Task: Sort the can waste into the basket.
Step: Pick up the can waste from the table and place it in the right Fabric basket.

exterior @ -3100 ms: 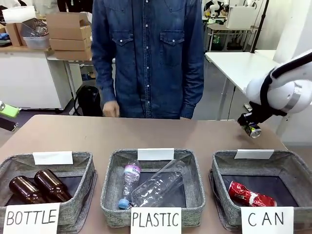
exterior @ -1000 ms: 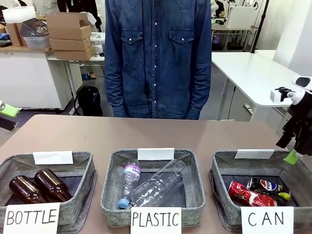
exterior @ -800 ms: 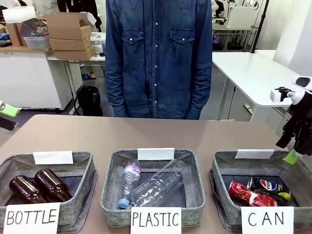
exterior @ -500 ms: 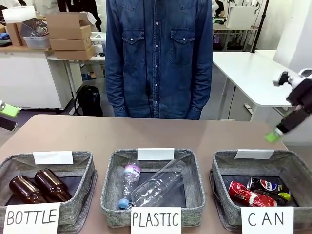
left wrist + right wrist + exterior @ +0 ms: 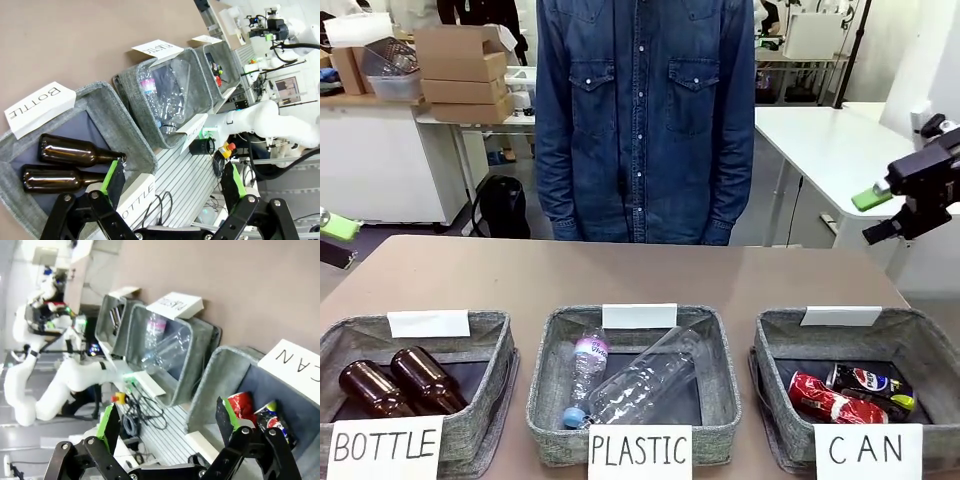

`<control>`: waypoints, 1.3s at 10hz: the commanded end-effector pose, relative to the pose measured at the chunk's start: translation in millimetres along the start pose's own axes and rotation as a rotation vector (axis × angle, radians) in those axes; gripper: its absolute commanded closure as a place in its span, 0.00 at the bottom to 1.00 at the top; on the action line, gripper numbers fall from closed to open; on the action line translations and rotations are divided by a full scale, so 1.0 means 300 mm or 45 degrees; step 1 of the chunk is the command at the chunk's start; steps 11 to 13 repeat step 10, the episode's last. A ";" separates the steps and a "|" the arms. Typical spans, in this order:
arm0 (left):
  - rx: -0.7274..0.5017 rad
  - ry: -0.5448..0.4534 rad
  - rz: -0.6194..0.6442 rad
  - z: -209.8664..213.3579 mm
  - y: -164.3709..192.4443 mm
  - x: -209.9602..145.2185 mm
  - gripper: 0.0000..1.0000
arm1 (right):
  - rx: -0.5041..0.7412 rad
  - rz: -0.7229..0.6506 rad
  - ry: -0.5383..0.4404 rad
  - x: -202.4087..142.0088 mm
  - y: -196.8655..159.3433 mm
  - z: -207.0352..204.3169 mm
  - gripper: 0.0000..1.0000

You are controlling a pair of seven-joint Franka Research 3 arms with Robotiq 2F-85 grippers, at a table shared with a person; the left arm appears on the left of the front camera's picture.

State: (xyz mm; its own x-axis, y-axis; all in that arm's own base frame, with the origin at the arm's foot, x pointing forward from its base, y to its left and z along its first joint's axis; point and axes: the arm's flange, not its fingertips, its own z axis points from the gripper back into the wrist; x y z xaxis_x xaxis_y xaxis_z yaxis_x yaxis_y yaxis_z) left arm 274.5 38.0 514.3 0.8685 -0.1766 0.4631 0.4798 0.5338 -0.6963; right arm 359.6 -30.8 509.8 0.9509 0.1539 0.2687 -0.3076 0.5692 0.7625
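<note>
Red can [image 5: 828, 399] and Pepsi can [image 5: 868, 381] seen in CAN basket [image 5: 790, 340]; right gripper [image 5: 885, 213] released, empty, left gripper [image 5: 170, 177] likewise; little risk judged beyond basket rim being clipped.

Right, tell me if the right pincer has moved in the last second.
Yes: the right pincer has risen, away from the CAN basket rim.

White arm [image 5: 260, 117], black tool [image 5: 170, 432] with green pads [image 5: 107, 422]; person's shirt [image 5: 645, 110] apparently denim.
</note>
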 end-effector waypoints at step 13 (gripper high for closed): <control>-0.001 0.001 0.013 -0.001 -0.001 -0.008 0.00 | -0.059 0.123 0.082 -0.020 0.012 -0.020 0.00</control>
